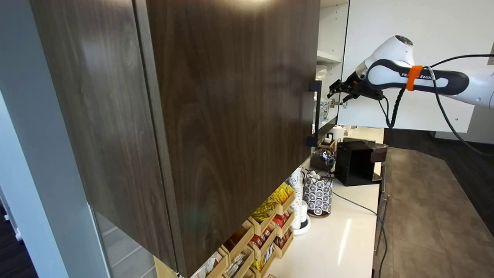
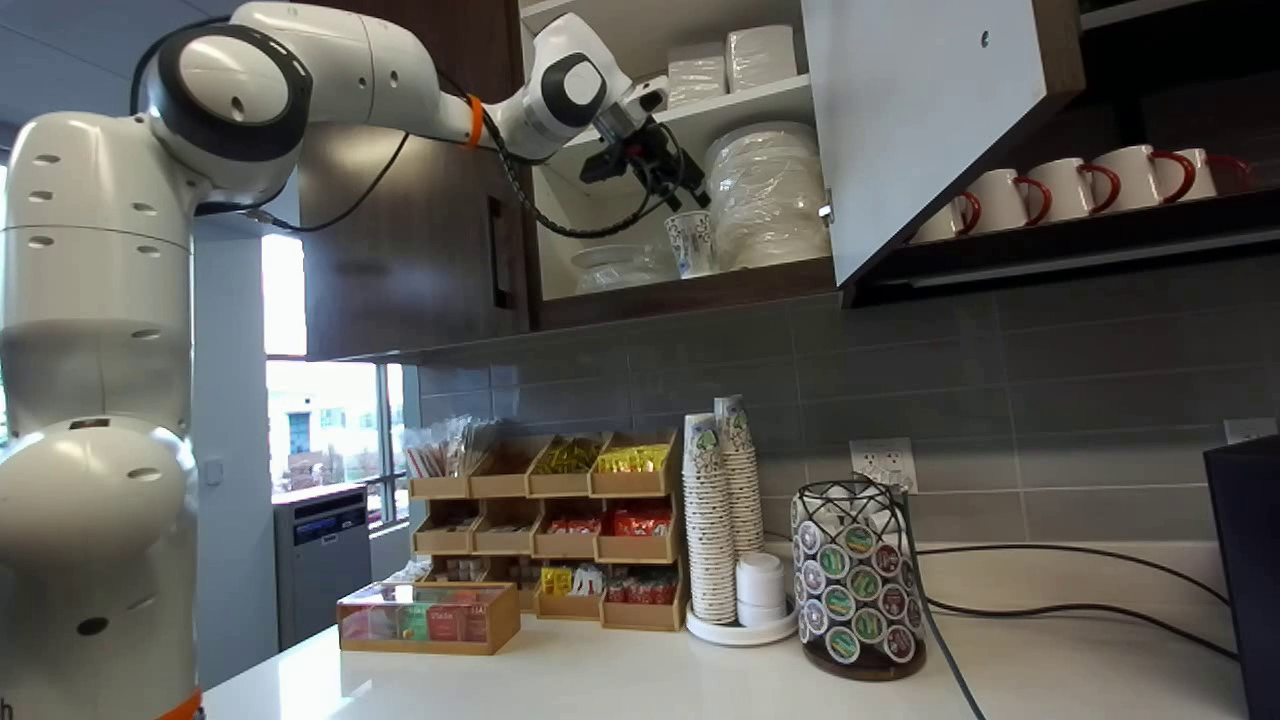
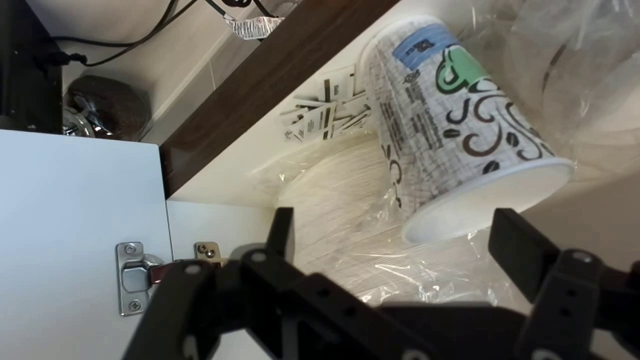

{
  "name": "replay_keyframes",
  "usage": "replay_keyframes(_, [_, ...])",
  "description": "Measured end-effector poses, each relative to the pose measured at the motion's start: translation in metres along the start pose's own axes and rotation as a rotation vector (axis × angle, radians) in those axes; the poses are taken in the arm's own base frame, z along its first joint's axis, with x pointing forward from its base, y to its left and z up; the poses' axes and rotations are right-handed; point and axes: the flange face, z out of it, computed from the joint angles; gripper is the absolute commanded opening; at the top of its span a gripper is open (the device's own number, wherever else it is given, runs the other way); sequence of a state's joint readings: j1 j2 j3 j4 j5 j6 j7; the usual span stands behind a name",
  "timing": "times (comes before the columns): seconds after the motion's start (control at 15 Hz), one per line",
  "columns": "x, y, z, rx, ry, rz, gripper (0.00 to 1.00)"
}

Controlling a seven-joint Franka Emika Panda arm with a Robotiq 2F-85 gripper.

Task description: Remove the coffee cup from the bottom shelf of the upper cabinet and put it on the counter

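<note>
the gripper [image 3: 393, 232] has its fingers [image 3: 519, 250] spread well apart and hangs just above the coffee cup [image 3: 450, 115], a swirl-printed paper one standing mouth up on the bottom shelf [image 3: 232, 175] of the upper cabinet [image 2: 690, 295]. the cup's white inner wall shows; its bottom is hidden. beside it sit a tall plastic-wrapped stack of plates [image 2: 765, 195] and a lower wrapped stack [image 2: 618, 262], with wrapped white bundles [image 2: 760, 60] on the shelf above [image 2: 720, 110]. below, the counter [image 2: 600, 685] bears a clear-sided box [image 2: 505, 620] of coloured packets [image 2: 440, 624], a tiered wooden organizer [image 2: 633, 549] with yellow packets [image 2: 635, 459] and red packets [image 2: 638, 522] in its bins, a round white tray [image 2: 740, 633] under tall stacks of paper cups [image 2: 710, 530], and a wire holder [image 2: 862, 668] ringed with coffee pods [image 2: 865, 581].
</note>
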State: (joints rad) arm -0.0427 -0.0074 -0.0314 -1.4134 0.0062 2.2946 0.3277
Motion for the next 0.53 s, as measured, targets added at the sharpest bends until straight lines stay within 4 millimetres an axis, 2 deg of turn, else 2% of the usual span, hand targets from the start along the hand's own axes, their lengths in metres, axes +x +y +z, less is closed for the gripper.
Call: replay_keyframes(0.53, [-0.005,0.002,0.023,-0.009,-0.031,0.009,0.11])
